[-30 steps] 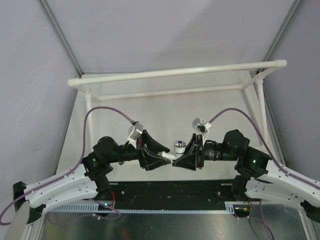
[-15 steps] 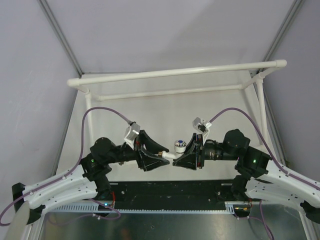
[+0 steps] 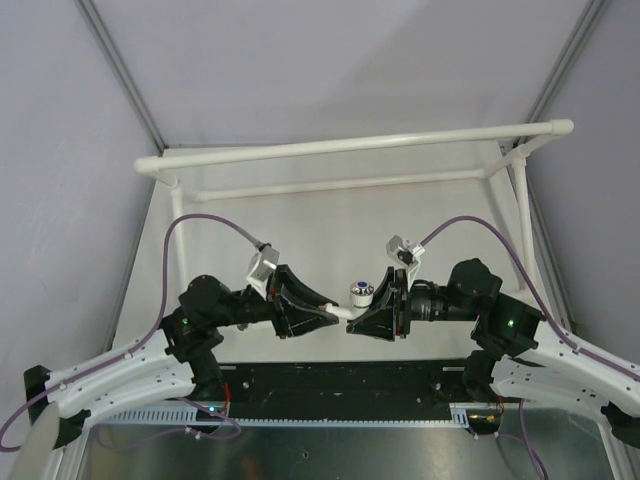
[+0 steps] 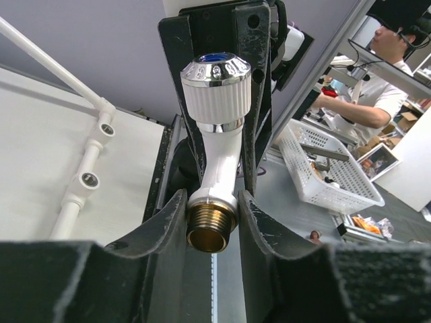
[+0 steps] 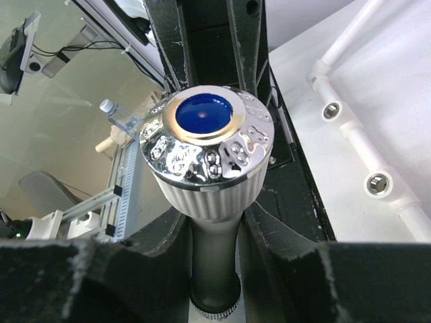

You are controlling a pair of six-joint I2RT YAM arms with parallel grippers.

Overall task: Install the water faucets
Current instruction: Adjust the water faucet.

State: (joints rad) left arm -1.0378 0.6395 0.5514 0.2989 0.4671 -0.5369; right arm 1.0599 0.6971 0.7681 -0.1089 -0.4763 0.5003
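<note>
Between both jaws, white brass-threaded faucet [image 4: 219,155].

The cell has pale lilac walls [image 3: 300,70] on three sides, with grey metal posts [image 3: 120,75] running up in the corners. The white table top [image 3: 330,225] is lit evenly, without hard shadows. A white pipe frame [image 3: 350,146] stands along its far edge. Outside the cell, a white wire basket [image 4: 330,168] with small items sits on a grey surface, and a person in a white shirt [image 4: 380,74] is behind it.
</note>
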